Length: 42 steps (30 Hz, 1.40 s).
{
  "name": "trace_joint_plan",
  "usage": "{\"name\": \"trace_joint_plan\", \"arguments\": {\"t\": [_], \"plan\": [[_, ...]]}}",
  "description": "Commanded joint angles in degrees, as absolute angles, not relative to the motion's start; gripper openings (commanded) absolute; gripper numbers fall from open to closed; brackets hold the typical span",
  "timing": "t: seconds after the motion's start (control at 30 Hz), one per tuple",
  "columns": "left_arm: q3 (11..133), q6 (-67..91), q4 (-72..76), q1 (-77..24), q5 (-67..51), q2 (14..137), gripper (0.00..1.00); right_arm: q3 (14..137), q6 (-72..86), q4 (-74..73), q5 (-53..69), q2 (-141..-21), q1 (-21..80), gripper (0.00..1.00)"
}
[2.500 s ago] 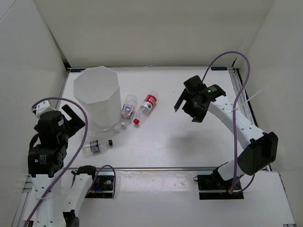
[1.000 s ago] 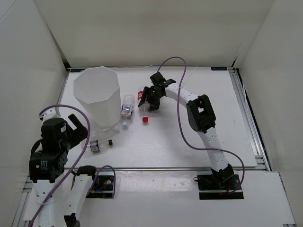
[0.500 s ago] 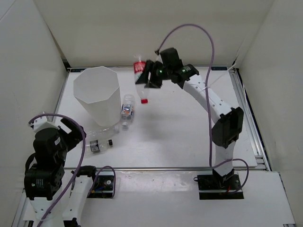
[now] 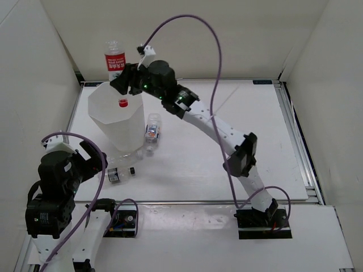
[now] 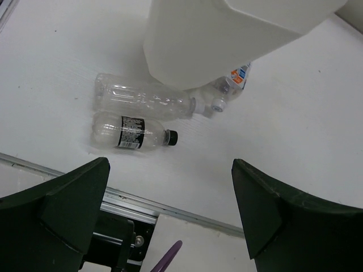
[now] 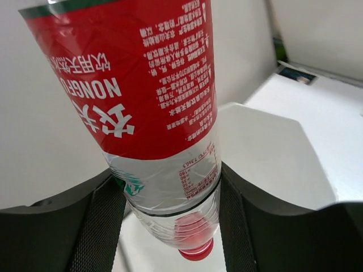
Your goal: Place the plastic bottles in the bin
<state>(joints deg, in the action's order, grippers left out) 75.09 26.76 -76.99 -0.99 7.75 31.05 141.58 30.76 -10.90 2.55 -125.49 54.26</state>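
My right gripper [image 4: 126, 79] is shut on the bottle with the red label [image 4: 115, 63] and holds it upside down, its red cap [image 4: 122, 102] hanging over the mouth of the white faceted bin [image 4: 122, 133]. In the right wrist view the fingers [image 6: 102, 221] clamp this bottle [image 6: 159, 85] just above its cap [image 6: 195, 249]. Three bottles lie on the table by the bin's foot: a blue-white labelled one [image 4: 152, 131], a plain clear one [image 5: 142, 99] and a black-capped one [image 5: 133, 131]. My left gripper [image 5: 170, 164] hovers open near the black-capped bottle [image 4: 116, 175].
White walls close in the table on three sides. A metal rail [image 5: 130, 201] runs along the near edge, just under the left gripper. The right arm's purple cable [image 4: 215, 68] arcs high over the back of the table.
The right gripper has carried the red-label bottle left and upward, from over the mid-back of the table to above the bin. The left arm has barely shifted.
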Motion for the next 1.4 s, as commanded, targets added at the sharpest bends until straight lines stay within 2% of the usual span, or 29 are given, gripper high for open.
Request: {"name": "trace_joint_plan", "arguments": {"t": [0.0, 0.07, 0.1, 0.13, 0.17, 0.3, 0.4, 0.63, 0.73, 0.83, 0.93, 1.0, 1.13, 1.37], "plan": [[77.9, 24.3, -80.3, -3.2, 5.3, 32.7, 1.00, 143.1, 26.2, -1.9, -6.0, -129.5, 54.3, 0.57], [79.5, 24.3, -80.9, -4.4, 6.6, 34.0, 1.00, 143.1, 25.7, -0.4, -6.7, -130.2, 54.3, 0.60], [79.5, 24.3, -80.9, -4.4, 6.6, 34.0, 1.00, 143.1, 25.7, -0.4, -6.7, -130.2, 54.3, 0.67], [80.1, 23.6, -80.9, -4.4, 7.1, 34.5, 1.00, 143.1, 25.7, -1.7, -6.7, -129.3, 54.8, 0.97], [80.1, 23.6, -80.9, -4.4, 7.6, 34.5, 1.00, 143.1, 25.0, -2.4, -6.7, -128.2, 54.8, 1.00], [80.1, 23.6, -80.4, -4.4, 8.9, 35.1, 1.00, 136.9, 22.6, -4.6, -13.4, -118.8, 55.5, 1.00], [77.1, 24.7, -79.0, -4.4, 11.4, 33.5, 1.00, 131.4, 29.5, -12.6, -16.5, -110.8, 52.4, 1.00], [69.3, 29.4, -74.2, -4.4, 15.9, 28.4, 1.00, 108.9, 37.3, -21.5, -14.4, -95.0, 43.3, 1.00], [67.5, 30.7, -73.0, -4.4, 16.4, 28.4, 1.00, 101.8, 42.4, -22.1, -5.2, -94.4, 37.1, 1.00], [67.0, 31.3, -73.0, -4.4, 17.7, 28.9, 1.00, 99.3, 43.6, -24.7, 7.3, -100.6, 31.5, 1.00], [66.4, 31.8, -73.0, -4.4, 18.4, 29.5, 1.00, 100.0, 42.5, -24.1, 11.5, -107.5, 30.9, 1.00], [66.4, 32.3, -73.0, -4.4, 19.2, 30.1, 1.00, 102.5, 41.7, -22.9, 19.0, -113.7, 30.4, 1.00], [65.4, 33.5, -73.0, -4.4, 20.3, 31.2, 1.00, 112.1, 41.1, -27.3, 22.4, -124.0, 31.1, 1.00], [64.9, 35.9, -74.6, -4.4, 20.4, 32.4, 1.00, 114.3, 41.3, -26.8, 25.0, -134.4, 32.7, 1.00]]}}
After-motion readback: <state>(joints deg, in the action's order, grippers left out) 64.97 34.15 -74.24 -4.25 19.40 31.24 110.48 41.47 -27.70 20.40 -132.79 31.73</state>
